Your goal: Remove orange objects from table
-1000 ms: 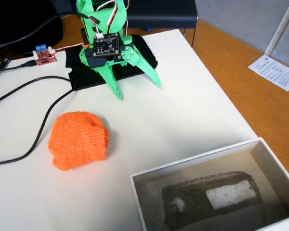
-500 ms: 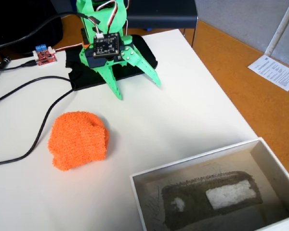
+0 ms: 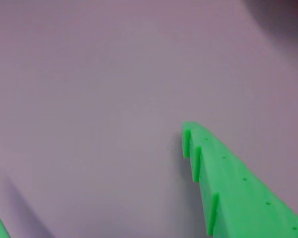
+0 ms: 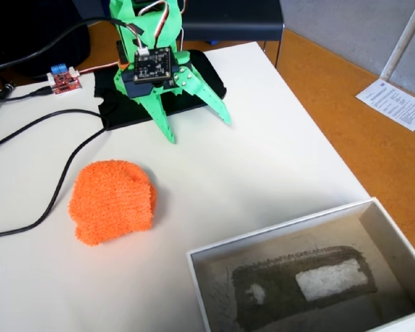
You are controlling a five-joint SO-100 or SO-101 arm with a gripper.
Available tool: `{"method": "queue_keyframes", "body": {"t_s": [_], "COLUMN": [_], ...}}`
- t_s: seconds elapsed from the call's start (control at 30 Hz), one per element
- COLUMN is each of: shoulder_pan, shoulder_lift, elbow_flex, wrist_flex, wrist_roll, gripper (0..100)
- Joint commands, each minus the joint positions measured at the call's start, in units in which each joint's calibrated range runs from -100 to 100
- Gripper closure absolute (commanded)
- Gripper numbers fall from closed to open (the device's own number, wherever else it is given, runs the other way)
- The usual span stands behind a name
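The green gripper (image 4: 197, 128) hangs near the far end of the table (image 4: 277, 152), close to the arm's black base, with its two fingers spread wide apart and nothing between them. The wrist view says the same: one finger (image 3: 228, 183) shows on the right, only a sliver of the other shows at the bottom left corner, and just bare table lies between. The orange wad (image 4: 113, 202) sits on the table, well apart from the gripper. In the fixed view it lies nearer to the camera and off to the left of the gripper. It is soft and round, just a bit wider than it is tall, so it has no real long side to line up with. A black cable (image 4: 62, 173) runs just beside its left edge. A white box (image 4: 391, 225) sits at the bottom right, on the other side from the wad. I think the gripper must reach forward and to the left in that view, and come down over the wad with the fingers open on both sides of it.
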Motion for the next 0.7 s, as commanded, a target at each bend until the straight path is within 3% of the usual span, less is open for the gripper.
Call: {"method": "queue_keyframes", "body": {"t_s": [0.0,0.67], "shoulder_pan": [-0.08,2.65], "shoulder_lift": [0.17,0.17], "elbow_flex": [-0.2,-0.2], "wrist_flex": [-0.63,-0.63], "wrist_roll": [-0.2,-0.2], "gripper": [58,58]}}
